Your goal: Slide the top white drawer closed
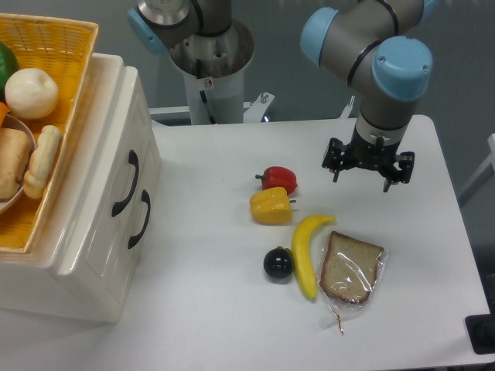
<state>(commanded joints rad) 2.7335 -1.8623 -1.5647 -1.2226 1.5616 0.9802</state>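
White table [232, 325], near edge: bagged bread slice [351, 268], banana [307, 251], dark ball [278, 263]. Left: chest, top white drawer [124, 166] flush with the front, basket [54, 85] above cut off by frame. Beyond: claw [368, 171] spread, empty, above table. Grey wall behind.

Chest [93, 232] at table's [216, 325] 9 o'clock edge, basket [46, 46] on top. Peppers [272, 205] centre; banana [308, 251] at their 5 o'clock, bread [352, 268] right of it.
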